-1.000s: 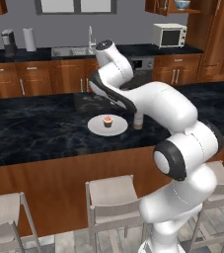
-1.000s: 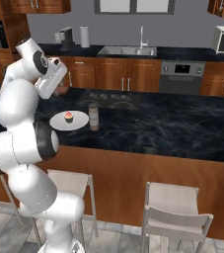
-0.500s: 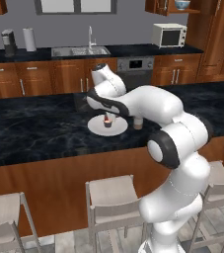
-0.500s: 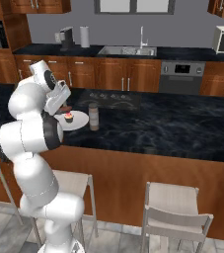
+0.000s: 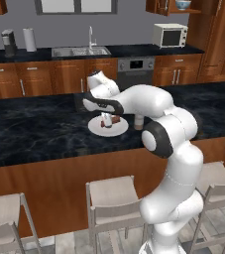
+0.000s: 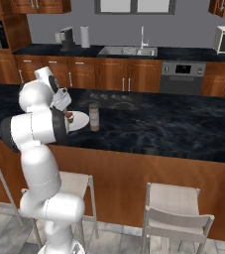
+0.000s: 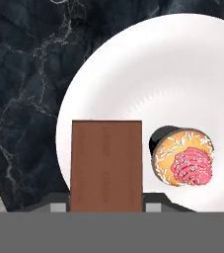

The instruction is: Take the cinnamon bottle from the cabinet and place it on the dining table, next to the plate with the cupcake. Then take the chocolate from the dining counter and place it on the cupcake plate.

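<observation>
In the hand view my gripper (image 7: 106, 207) is shut on the brown chocolate (image 7: 106, 165) bar, which hangs over the left part of the white plate (image 7: 158, 74). The cupcake (image 7: 184, 163), with pink icing, sits on the plate just right of the bar. Whether the bar touches the plate I cannot tell. From the base views, the gripper (image 5: 106, 118) is low over the plate (image 5: 96, 130) on the dark dining counter. The cinnamon bottle (image 5: 139, 121) stands upright right beside the plate (image 6: 80, 119), also seen as a grey-brown cylinder (image 6: 93, 117).
Black marble counter (image 5: 34, 134) runs across both base views, with stools (image 5: 109, 193) along its near side. Behind are the sink (image 5: 79, 51), an oven, a microwave (image 5: 169, 34) and wooden cabinets. My arm's elbow (image 6: 34, 126) bulks over the counter's near edge.
The hand has come down from well above the counter to just over the cupcake plate, still holding the chocolate. Plate, cupcake and bottle have not moved.
</observation>
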Available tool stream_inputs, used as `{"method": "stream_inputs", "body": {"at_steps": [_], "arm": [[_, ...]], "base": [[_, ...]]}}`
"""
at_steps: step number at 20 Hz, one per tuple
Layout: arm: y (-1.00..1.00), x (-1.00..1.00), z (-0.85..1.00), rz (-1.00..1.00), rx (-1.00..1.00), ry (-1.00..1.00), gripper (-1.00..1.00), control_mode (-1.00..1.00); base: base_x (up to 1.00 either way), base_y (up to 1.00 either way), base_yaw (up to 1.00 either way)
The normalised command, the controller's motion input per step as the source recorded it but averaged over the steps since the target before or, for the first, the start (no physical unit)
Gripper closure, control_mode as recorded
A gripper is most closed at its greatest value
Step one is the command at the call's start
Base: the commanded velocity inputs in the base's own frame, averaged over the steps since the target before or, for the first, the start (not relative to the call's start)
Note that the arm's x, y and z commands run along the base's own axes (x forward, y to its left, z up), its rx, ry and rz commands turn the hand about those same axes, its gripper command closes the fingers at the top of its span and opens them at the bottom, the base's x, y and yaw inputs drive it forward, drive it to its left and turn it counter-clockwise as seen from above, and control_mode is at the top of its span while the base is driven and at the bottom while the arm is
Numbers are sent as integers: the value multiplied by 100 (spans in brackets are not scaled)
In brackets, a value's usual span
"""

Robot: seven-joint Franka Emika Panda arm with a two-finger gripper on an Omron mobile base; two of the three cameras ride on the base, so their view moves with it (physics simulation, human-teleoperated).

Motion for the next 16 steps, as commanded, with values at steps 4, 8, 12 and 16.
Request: {"method": "stream_inputs", "body": {"at_steps": [4, 8, 12, 16], "arm": [[0, 16, -38, 0, 0, 7, 100, -100], [0, 18, -21, 0, 0, 1, 100, -100], [0, 18, -19, 0, 0, 0, 100, -100], [0, 10, -24, 0, 0, 0, 100, -100]], "base": [[0, 0, 0], [0, 0, 0], [0, 0, 0], [0, 0, 0]]}}
